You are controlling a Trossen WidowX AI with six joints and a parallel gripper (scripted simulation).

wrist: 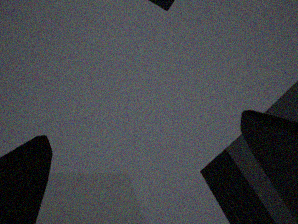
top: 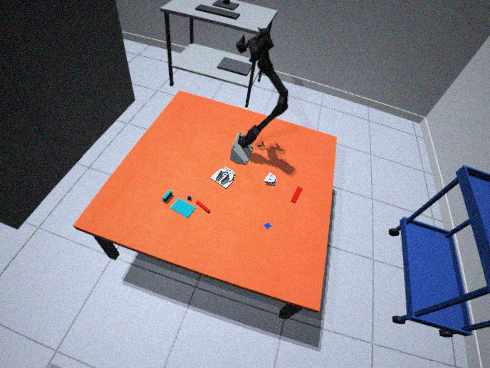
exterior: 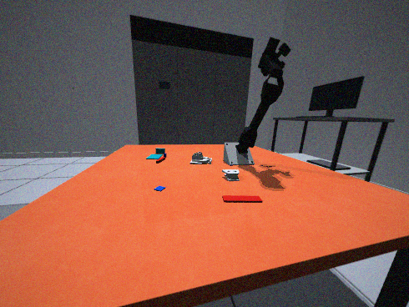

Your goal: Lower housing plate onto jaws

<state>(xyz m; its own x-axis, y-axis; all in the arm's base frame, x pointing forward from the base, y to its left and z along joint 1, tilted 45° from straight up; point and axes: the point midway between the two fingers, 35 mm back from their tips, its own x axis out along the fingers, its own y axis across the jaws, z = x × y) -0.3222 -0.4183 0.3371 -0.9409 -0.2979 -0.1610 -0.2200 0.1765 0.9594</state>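
Okay, we see the black metal-look gripper (top: 265, 31) (exterior: 273, 42) (wrist: 147, 132) raised high, fingers spread wide, nothing between them. We take the small white faceted piece with dark holes (top: 270, 179) (exterior: 230, 174) for the housing plate: on the matte orange table (top: 225, 250) (exterior: 200, 238), flat top up, longer side running roughly left-right in the exterior view; exact heading, can't tell. It's apart from the white square base with grey ridged jaws (top: 223, 178) (exterior: 200, 158). Smooth red bar (top: 296, 194) (exterior: 242, 198) nearby.
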